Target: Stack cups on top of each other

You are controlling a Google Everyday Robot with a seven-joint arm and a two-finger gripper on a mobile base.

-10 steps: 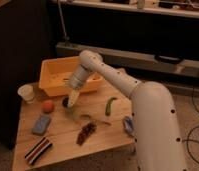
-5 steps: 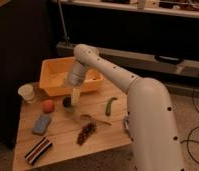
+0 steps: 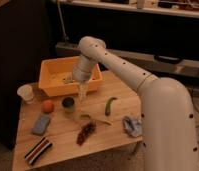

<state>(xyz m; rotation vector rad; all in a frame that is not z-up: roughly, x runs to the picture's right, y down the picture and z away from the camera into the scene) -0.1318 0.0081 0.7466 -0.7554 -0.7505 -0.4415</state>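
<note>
We see the gripper (image 3: 82, 93) hanging fingers-down over the table (image 3: 105, 136), right at the front wall of the bin (image 3: 57, 90). Its jaws stand wide, and we see nothing held between them. The green cup (image 3: 68, 103) stands upright just below and to the picture's left of the jaws, near them; whether a finger touches its rim we cannot tell. The white cup (image 3: 26, 93) stands upright well apart from the jaws, far to the picture's left at the table's edge, about level with them. So the two cups are apart, not stacked. Between the white cup and the jaws, a little lower, lies the ball (image 3: 47, 106), just beside the green cup. Below the jaws, toward the table's front, lies a reddish-brown bunch (image 3: 85, 132). To the picture's right of the jaws lies a green pod (image 3: 110, 105), and farther right and lower a blue-white cloth (image 3: 132, 125). Lower left of the jaws lie a blue sponge (image 3: 41, 124) and, beyond it, a striped block (image 3: 38, 150).
</note>
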